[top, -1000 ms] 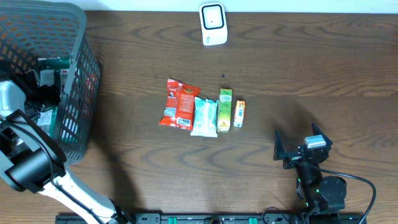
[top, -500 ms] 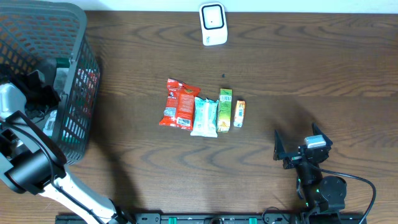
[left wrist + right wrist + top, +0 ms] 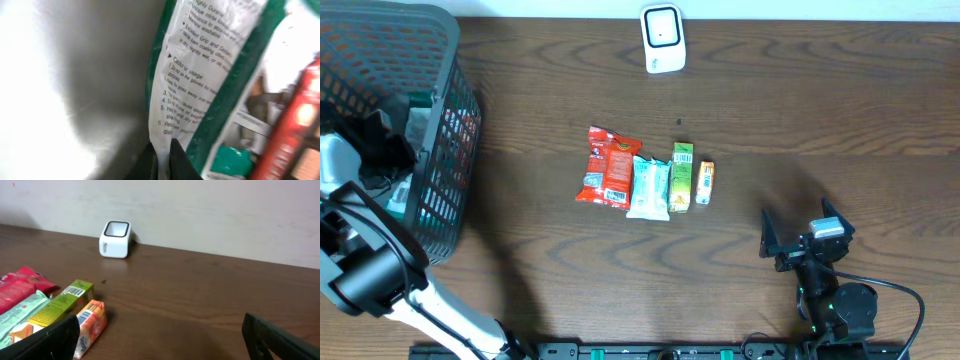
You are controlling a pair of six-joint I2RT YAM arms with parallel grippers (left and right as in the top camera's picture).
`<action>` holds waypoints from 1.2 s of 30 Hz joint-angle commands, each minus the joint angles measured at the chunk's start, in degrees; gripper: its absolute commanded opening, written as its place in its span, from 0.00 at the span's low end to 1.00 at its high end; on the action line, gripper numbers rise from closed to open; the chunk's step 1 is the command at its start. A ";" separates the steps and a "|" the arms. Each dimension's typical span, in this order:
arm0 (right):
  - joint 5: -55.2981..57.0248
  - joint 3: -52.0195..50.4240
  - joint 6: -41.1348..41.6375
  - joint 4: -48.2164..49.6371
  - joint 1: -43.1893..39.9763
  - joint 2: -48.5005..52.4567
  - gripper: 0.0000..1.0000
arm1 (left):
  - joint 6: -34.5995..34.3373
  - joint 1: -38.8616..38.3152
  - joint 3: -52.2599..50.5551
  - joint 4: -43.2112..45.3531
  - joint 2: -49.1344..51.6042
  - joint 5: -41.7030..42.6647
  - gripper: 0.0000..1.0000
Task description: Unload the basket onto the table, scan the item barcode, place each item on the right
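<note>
**Left gripper pinched a packet inside the basket; the scan was yet to come**

The table [image 3: 770, 100] was dark wood. The plastic basket [image 3: 450, 150] stood at its left end, and the left arm reached down into it. Inside, the left gripper [image 3: 162, 155] was closed narrow, its tips pinching the lower edge of a green-and-white packet [image 3: 200, 75] printed with usage instructions. The packet stood up and away from the tips. More goods were crowded just beside it on the right, red and teal, too blurred to name.

The right gripper [image 3: 797, 225] was held raised near the robot's edge of the table. Its jaws were spread wide and held nothing.

The scanner [image 3: 662, 38], a small white block, was well apart from both grippers. It lay across the table to the right of the left one and far ahead of the right one. Between the grippers lay a row of four items: a red snack bag [image 3: 608, 167], a pale packet [image 3: 649, 188], a green box [image 3: 682, 177] and an orange box [image 3: 705, 183].

By the look of it, the pick-up step was in hand. The next move would call for lifting the packet clear of the basket wall without snagging its neighbours. It would then have to go over to the scanner with its barcode turned to the window. The barcode was not visible, so the packet might need turning.
</note>
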 commanded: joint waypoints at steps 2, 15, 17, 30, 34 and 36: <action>0.28 -0.07 0.72 -0.24 -0.24 -0.24 0.99 | -1.16 -0.11 0.57 0.74 -8.74 0.79 0.07; 0.28 -0.07 0.72 -0.24 -0.24 -0.24 0.99 | -4.22 -0.13 0.55 1.55 -23.06 0.76 0.07; 0.28 -0.07 0.72 -0.24 -0.24 -0.24 0.99 | -4.44 -0.13 0.55 1.33 -23.19 0.76 0.07; 0.28 -0.07 0.72 -0.24 -0.24 -0.24 0.99 | -5.95 -0.13 0.52 0.20 -22.84 0.79 0.07; 0.28 -0.07 0.72 -0.24 -0.24 -0.24 0.99 | -7.80 -0.13 0.55 0.07 -22.88 0.79 0.07; 0.28 -0.07 0.72 -0.24 -0.24 -0.24 0.99 | -9.18 -0.11 0.55 0.20 -23.26 0.79 0.07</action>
